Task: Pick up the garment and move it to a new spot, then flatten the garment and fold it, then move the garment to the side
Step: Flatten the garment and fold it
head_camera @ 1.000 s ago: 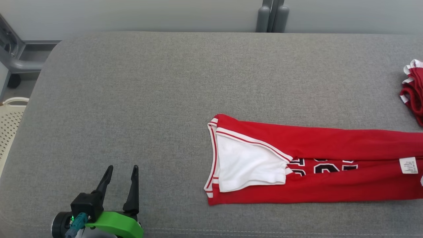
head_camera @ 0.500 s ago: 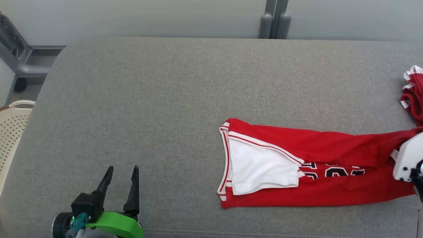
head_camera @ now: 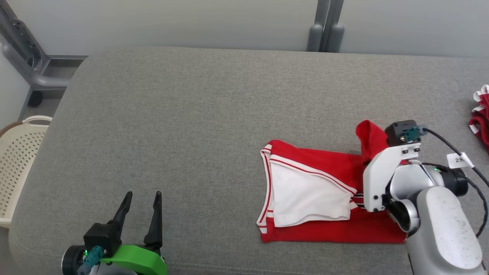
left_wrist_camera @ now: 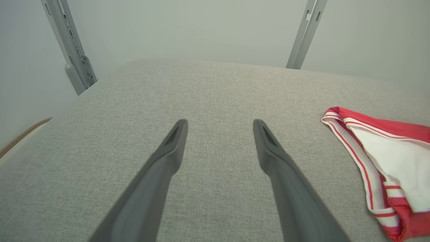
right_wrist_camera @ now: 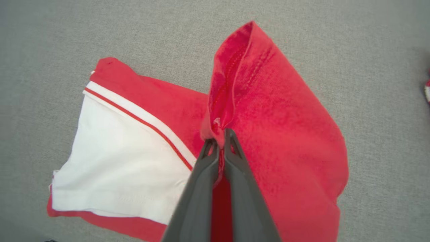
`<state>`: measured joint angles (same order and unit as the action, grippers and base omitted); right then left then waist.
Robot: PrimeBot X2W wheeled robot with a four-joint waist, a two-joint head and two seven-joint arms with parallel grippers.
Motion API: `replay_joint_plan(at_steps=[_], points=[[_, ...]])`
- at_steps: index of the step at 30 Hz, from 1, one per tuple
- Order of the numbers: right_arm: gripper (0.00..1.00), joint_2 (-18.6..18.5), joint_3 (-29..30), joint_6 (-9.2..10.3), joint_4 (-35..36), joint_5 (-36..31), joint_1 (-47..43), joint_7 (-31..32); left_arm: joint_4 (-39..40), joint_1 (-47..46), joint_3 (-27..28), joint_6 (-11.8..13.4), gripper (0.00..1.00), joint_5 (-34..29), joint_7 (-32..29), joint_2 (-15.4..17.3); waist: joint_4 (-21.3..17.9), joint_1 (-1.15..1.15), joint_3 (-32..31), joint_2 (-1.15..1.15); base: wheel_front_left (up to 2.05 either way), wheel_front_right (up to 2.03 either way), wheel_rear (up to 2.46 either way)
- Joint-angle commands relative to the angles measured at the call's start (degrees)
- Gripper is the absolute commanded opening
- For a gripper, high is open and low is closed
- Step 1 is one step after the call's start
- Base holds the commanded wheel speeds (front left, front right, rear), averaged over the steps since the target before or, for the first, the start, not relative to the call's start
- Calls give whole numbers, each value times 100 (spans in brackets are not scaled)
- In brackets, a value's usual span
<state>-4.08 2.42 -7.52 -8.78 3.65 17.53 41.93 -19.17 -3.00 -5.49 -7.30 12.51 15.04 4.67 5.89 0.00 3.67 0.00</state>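
The garment [head_camera: 313, 198] is a red jersey with white trim and a white inner panel, lying on the grey padded surface [head_camera: 191, 126] right of centre. My right gripper [right_wrist_camera: 220, 134] is shut on a hem of its red fabric and holds that end lifted and doubled back over the rest. In the head view the right arm [head_camera: 431, 214] covers the garment's right part, and a raised red peak [head_camera: 368, 139] shows beside the wrist. My left gripper [head_camera: 141, 198] stands open at the lower left, well apart from the garment [left_wrist_camera: 386, 158], with nothing between its fingers [left_wrist_camera: 174, 141].
Another red and white cloth [head_camera: 481, 118] lies at the right edge. A cream perforated basket [head_camera: 19, 152] stands off the surface's left end. A grey metal frame [head_camera: 23, 57] and a post [head_camera: 324, 34] stand behind, against the wall.
The head view has shifted. My right arm has come in from the right, carrying the garment's right end up and leftward over the rest. The left gripper has stayed put.
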Motion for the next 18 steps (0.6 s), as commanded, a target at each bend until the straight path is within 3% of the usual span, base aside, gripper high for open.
replay_joint_plan(at_steps=[1, 8, 18], points=[[0, 27, -179, 8, -82, 105, 103, -54, 4, -23, -9, -11, 100, -44, 18, -7, 54, 0, -7, 0, 0, 0, 0], [0, 96, -931, 8, -523, 351, 336, -140, -9, -7, 0, -14, 100, 3, 18, -29, 209, 0, 7, 0, 0, 0, 0], [0, 112, -1550, 8, -1198, 809, 708, -338, -40, -21, -46, -18, 100, 13, 18, -53, 392, 0, 45, 0, 0, 0, 0]])
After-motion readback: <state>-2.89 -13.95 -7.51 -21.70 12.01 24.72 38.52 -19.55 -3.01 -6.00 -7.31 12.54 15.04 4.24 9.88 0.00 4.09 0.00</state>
